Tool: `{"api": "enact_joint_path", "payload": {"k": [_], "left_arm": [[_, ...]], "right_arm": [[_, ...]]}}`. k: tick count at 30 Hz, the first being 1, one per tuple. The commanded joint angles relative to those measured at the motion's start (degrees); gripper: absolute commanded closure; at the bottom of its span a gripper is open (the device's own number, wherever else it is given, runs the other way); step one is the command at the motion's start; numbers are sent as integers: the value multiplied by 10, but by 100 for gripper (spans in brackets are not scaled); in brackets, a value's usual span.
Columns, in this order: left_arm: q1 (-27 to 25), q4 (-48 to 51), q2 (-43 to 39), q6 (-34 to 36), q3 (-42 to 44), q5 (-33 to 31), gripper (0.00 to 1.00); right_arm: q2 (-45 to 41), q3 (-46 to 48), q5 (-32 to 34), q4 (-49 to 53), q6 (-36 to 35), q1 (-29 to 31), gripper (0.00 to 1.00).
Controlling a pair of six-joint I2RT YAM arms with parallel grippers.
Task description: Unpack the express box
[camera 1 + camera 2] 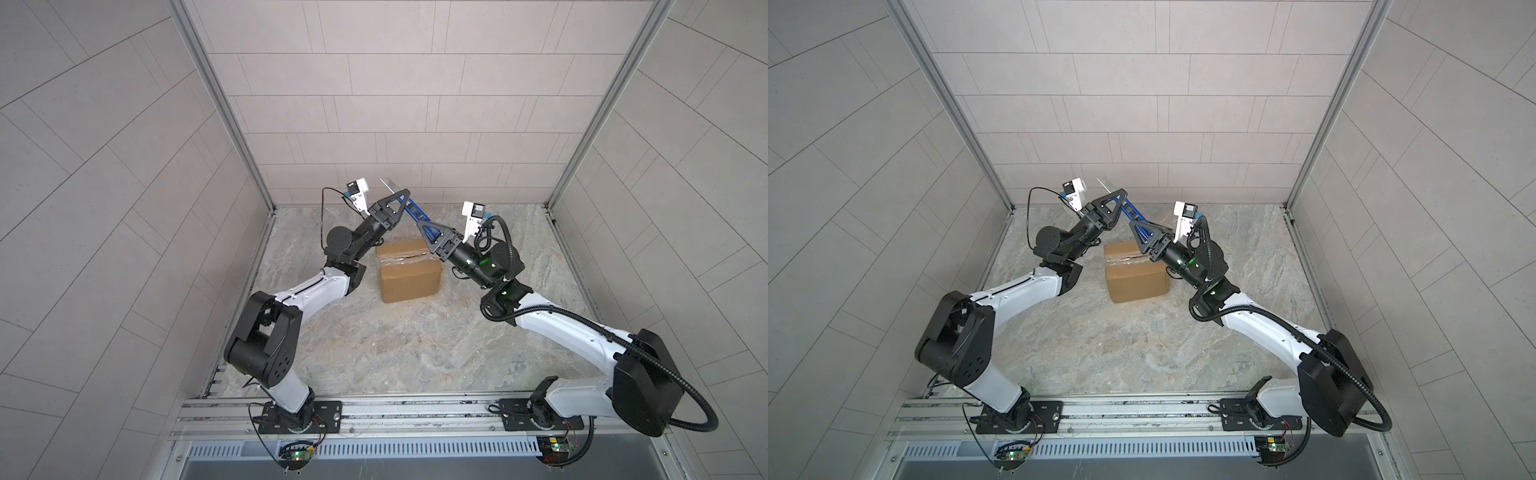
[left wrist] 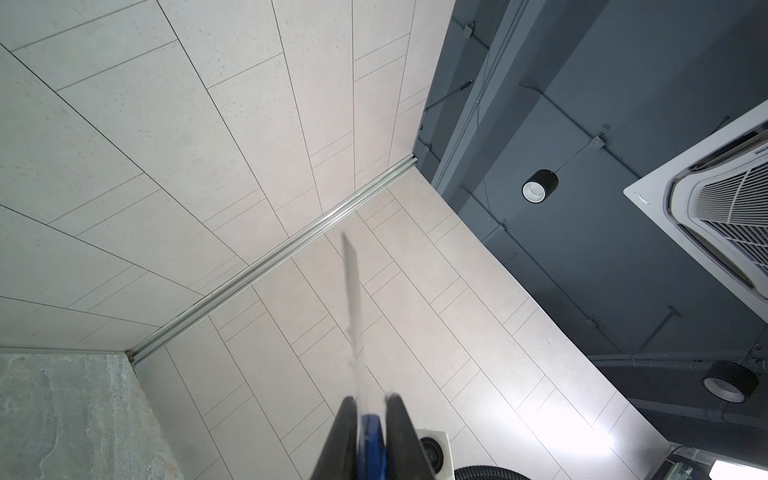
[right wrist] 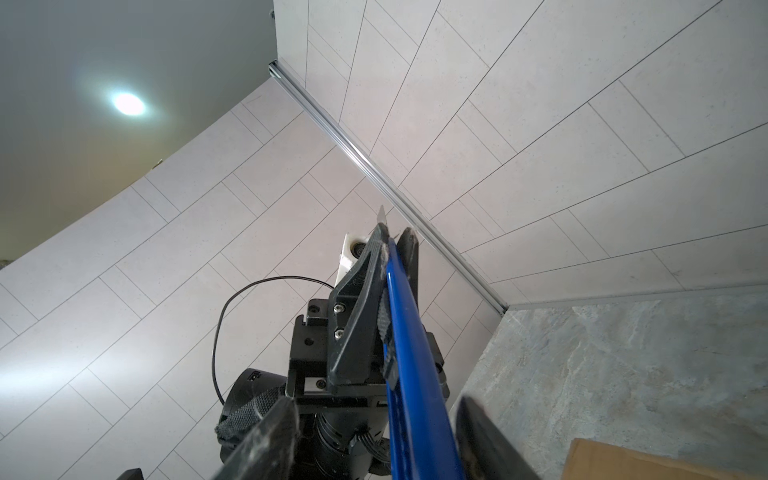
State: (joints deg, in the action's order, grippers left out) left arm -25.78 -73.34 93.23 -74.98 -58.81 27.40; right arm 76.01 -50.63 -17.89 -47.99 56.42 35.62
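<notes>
Express box point(image 1: 409, 270) sat taped shut on the marble table point(image 1: 374, 353), below both sets of jaws. The left gripper point(image 1: 400, 198) was clamped on a blue utility knife point(image 1: 411, 210) just behind its bared blade point(image 2: 352, 291). The right gripper point(image 1: 424, 228) straddled the handle, jaws apart. This looked like a hand-over: the right gripper would need a firm grip before the left let go. Nothing blocked the tape seam point(image 1: 405, 258).

Express box point(image 1: 409, 270) on tabletop point(image 1: 374, 345), near middle
</notes>
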Motion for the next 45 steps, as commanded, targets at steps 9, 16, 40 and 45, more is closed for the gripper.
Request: {"api": "enact_joint_path", "payload": {"k": [9, 16, 40, 45], "left_arm": [[0, -36, -2, -5, 5, 2, 100], [0, -37, -2, -5, 5, 7, 100], [0, -38, -9, -9, 10, 15, 100], [0, -38, -10, -11, 11, 16, 100]], "right_arm": [[3, -9, 2, -24, 8, 2, 54], [5, -10, 8, -26, 10, 3, 63], [1, -8, 26, -28, 15, 2, 77], [-1, -8, 28, -21, 15, 2, 92]]}}
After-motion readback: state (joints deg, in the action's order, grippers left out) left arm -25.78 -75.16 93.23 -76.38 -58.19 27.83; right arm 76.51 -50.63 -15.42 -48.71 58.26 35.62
